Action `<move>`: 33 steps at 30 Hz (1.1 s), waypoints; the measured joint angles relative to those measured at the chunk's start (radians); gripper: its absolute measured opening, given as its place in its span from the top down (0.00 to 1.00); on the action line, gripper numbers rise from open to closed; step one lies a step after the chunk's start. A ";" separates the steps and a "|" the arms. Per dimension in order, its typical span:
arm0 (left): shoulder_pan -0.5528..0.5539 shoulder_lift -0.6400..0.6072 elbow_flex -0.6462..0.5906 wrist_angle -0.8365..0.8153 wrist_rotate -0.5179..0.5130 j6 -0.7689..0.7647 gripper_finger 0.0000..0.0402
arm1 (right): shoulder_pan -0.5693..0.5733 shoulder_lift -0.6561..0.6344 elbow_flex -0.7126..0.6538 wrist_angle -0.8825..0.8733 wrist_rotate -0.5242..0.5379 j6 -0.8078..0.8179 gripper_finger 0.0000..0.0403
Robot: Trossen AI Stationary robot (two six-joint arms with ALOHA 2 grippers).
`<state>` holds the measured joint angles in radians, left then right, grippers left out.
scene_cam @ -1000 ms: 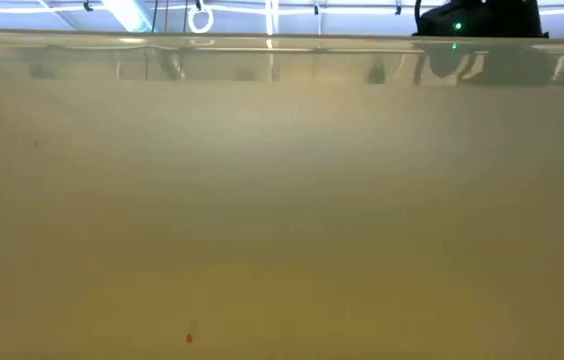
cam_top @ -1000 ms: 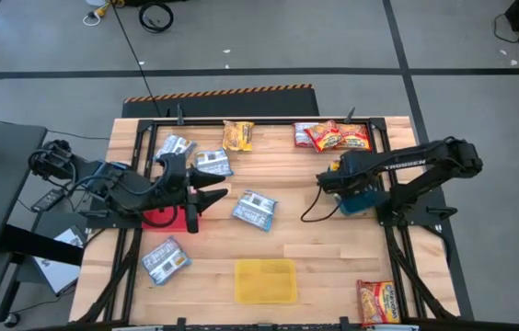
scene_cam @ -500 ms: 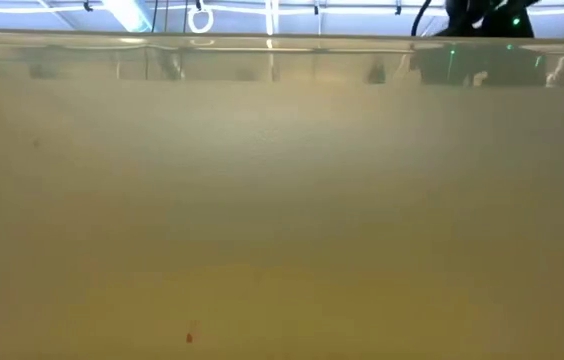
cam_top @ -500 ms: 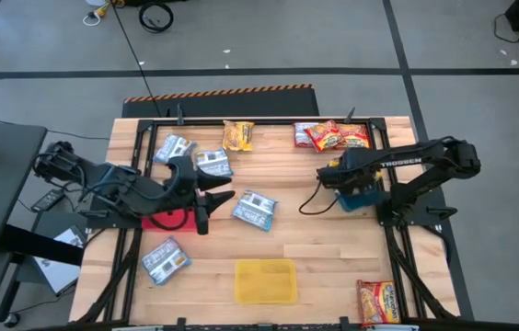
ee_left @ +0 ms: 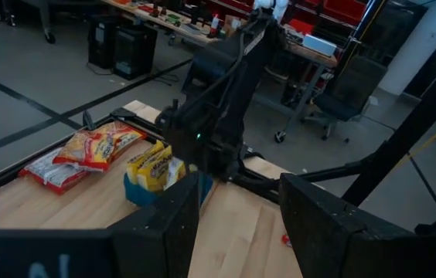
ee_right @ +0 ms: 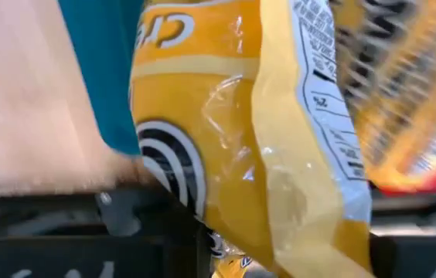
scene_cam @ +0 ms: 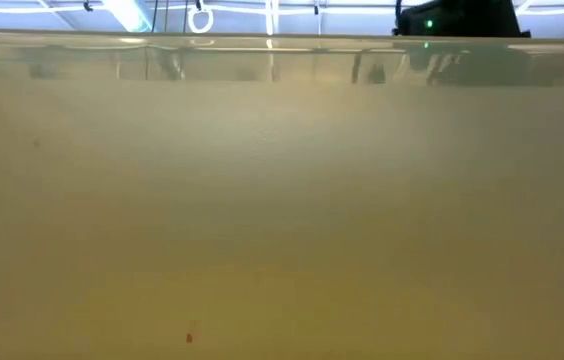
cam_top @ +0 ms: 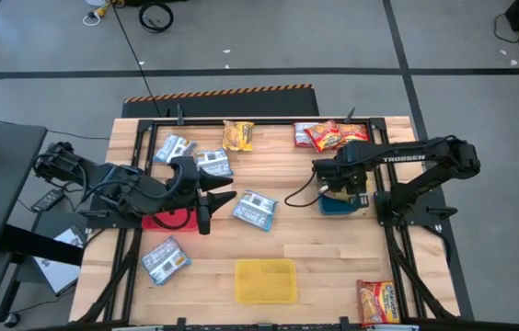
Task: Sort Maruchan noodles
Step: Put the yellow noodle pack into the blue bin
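Packets of Maruchan noodles lie scattered over the wooden table [cam_top: 324, 248]. In the high view, two blue-and-white packets [cam_top: 175, 147] and [cam_top: 213, 163] sit near the far left edge, a third [cam_top: 255, 209] lies near the middle, and a fourth [cam_top: 165, 260] lies toward the near left. A yellow packet [cam_top: 237, 135] rests at the far edge, with a cluster of red packets [cam_top: 333, 136] to its right. Another red packet [cam_top: 378, 301] lies at the near right corner.

Three flat trays are on the table: a yellow tray [cam_top: 265, 280] at the near middle, a red tray [cam_top: 169, 219] under the left arm, and a blue tray [cam_top: 339, 204] under the right arm.

The left gripper [cam_top: 212, 206] hovers between the red tray and the middle blue-and-white packet, fingers spread wide and empty; its wrist view shows both fingers [ee_left: 173, 224] well apart.

The right gripper [cam_top: 342, 180] is over the blue tray, and its wrist view is filled by a yellow-orange packet [ee_right: 226, 147] pinched between its fingers. The left wrist view shows several yellow packets standing in the blue tray [ee_left: 142, 193] below the right arm.

The low view shows only a yellowish wall filling nearly the whole picture.
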<state>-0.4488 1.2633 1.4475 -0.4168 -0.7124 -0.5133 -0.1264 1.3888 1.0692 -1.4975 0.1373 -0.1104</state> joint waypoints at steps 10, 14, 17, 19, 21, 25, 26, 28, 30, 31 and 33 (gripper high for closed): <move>0.021 0.000 0.000 0.002 -0.004 -0.014 0.55 | -0.005 0.034 -0.020 -0.060 0.083 -0.031 0.74; 0.021 0.009 0.000 0.002 -0.005 -0.018 0.55 | -0.005 0.110 -0.091 -0.054 0.098 -0.051 0.74; 0.020 0.008 0.000 0.005 -0.006 -0.018 0.55 | 0.000 0.168 -0.113 -0.028 0.097 -0.058 0.74; 0.020 0.008 0.000 0.004 -0.008 -0.018 0.55 | 0.010 0.197 -0.109 -0.008 0.096 -0.058 0.74; 0.021 0.008 0.000 0.003 -0.008 -0.017 0.55 | 0.025 0.197 -0.098 0.026 0.082 -0.068 0.73; 0.020 0.008 0.000 0.000 -0.008 -0.017 0.55 | 0.061 0.167 -0.055 0.111 0.013 -0.082 0.69; 0.020 0.008 0.000 -0.002 -0.008 -0.016 0.55 | 0.071 0.157 -0.043 0.133 -0.004 -0.090 0.67; 0.021 0.008 0.000 -0.001 -0.008 -0.004 0.55 | 0.092 0.131 -0.025 0.191 -0.027 -0.109 0.63; 0.021 0.008 0.000 -0.001 -0.008 0.005 0.55 | 0.114 0.097 -0.022 0.269 -0.028 -0.121 0.60; 0.021 0.008 0.000 -0.001 -0.008 0.005 0.55 | 0.123 0.081 -0.022 0.302 -0.027 -0.125 0.59; 0.020 0.008 0.000 -0.001 -0.008 0.005 0.55 | 0.134 0.054 -0.022 0.343 -0.027 -0.130 0.57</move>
<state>-0.4286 1.2709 1.4475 -0.4178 -0.7200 -0.5078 0.0072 1.4431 1.0473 -1.1548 0.1104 -0.2408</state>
